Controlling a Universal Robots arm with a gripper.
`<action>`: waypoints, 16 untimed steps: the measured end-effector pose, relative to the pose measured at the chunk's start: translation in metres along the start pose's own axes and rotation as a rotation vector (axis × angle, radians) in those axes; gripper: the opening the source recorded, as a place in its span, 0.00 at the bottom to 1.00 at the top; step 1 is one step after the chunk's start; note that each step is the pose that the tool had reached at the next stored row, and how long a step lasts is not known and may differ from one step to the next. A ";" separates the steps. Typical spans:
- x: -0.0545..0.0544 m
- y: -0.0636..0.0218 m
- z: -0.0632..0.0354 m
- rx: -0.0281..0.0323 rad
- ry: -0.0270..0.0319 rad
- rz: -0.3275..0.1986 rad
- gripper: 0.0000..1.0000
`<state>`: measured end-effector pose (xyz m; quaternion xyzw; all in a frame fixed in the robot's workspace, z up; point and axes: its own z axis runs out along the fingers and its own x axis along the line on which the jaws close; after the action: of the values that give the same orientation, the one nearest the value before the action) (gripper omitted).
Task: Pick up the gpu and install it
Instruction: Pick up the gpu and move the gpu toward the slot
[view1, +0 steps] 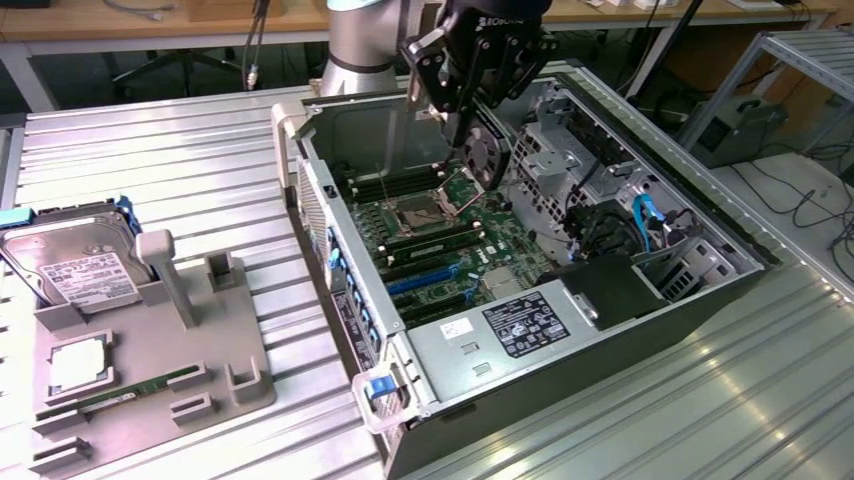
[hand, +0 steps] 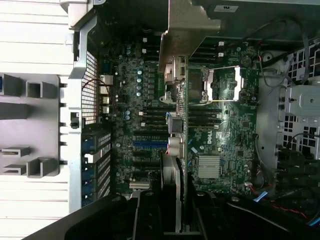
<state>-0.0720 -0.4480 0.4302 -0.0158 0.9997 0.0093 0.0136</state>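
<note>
An open case (view1: 694, 300) lies with its motherboard (view1: 441, 240) bare, and a tray (view1: 200, 400) bearing a hard drive (view1: 80, 270) sits well apart at the exterior view's left. The gripper (view1: 465, 125) is clamped on the gpu (view1: 486, 160), held on edge above the motherboard.

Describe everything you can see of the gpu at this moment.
The gpu is a thin dark card with what looks like a fan on one face and silver metal parts. It hangs on edge, clamped in the gripper, over the motherboard inside the open computer case, touching nothing else that shows; not yet seated in a slot.
</note>
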 end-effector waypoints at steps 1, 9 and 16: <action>-0.001 0.0000 0.0001 0.0001 0.0000 0.000 0.28; -0.018 -0.0005 0.0012 0.0001 0.0001 0.000 0.28; -0.044 -0.0014 0.0036 0.0001 0.0000 0.000 0.28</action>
<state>-0.0278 -0.4480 0.4278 -0.0158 0.9997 0.0093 0.0136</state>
